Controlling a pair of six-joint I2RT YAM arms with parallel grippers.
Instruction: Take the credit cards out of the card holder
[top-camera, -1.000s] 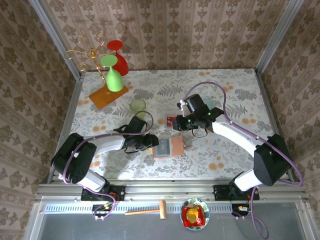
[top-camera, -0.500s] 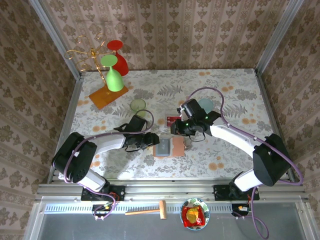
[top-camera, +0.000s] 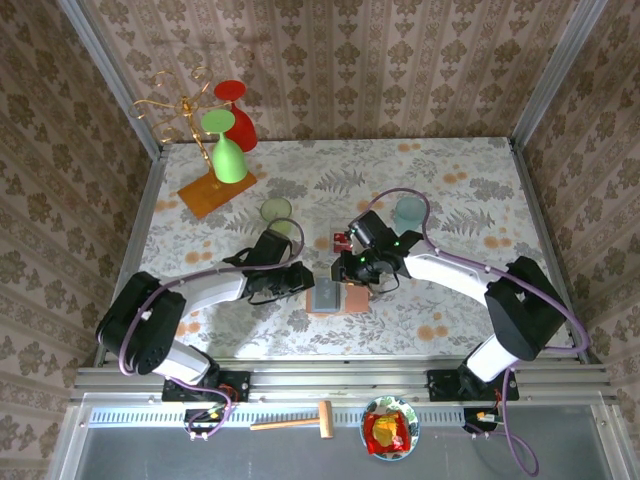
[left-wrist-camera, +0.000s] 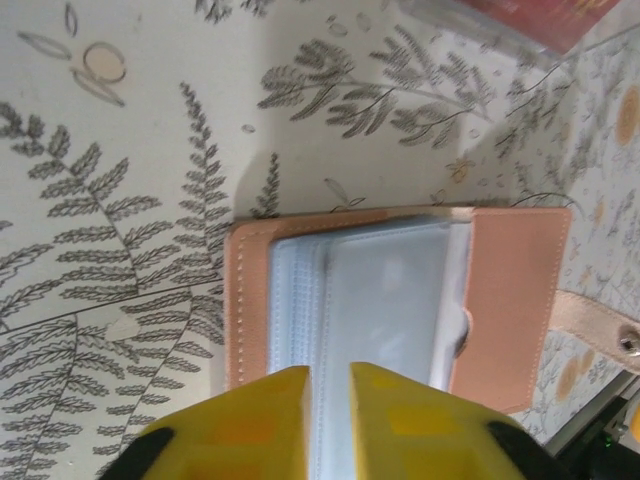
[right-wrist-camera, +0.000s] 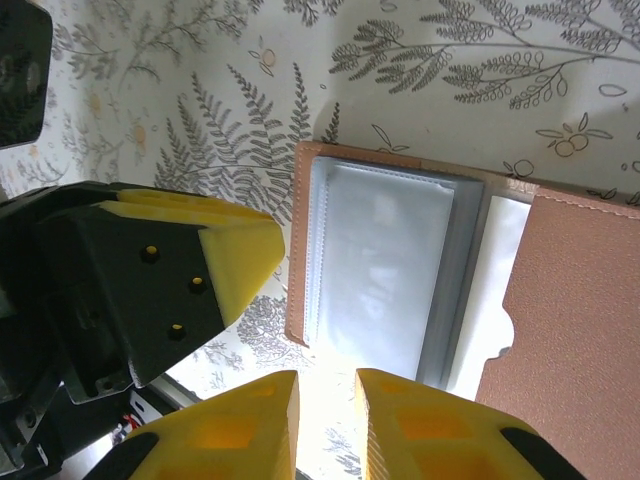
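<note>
The tan card holder (top-camera: 352, 296) lies open on the table, its pale grey-blue clear sleeves (left-wrist-camera: 390, 290) facing up. I make out no card inside them. My left gripper (top-camera: 306, 283) is at the holder's left side. Its yellow jaws are almost together, and the tips (left-wrist-camera: 330, 372) rest over the near edge of the sleeves. My right gripper (top-camera: 352, 277) hovers over the holder (right-wrist-camera: 570, 320). Its jaws (right-wrist-camera: 327, 375) are slightly apart, and between them I see only bright table. A red credit card (top-camera: 341, 240) lies just beyond the holder.
A clear plastic box (left-wrist-camera: 480, 25) with the red card sits beyond the holder. A green cup (top-camera: 276, 210) and a pale blue cup (top-camera: 408, 212) stand mid-table. A gold rack on an orange base (top-camera: 216, 190) holds green and red glasses at the far left.
My right gripper has come from the red card down and left to the holder. The left jaws have narrowed, and that gripper has risen slightly.
</note>
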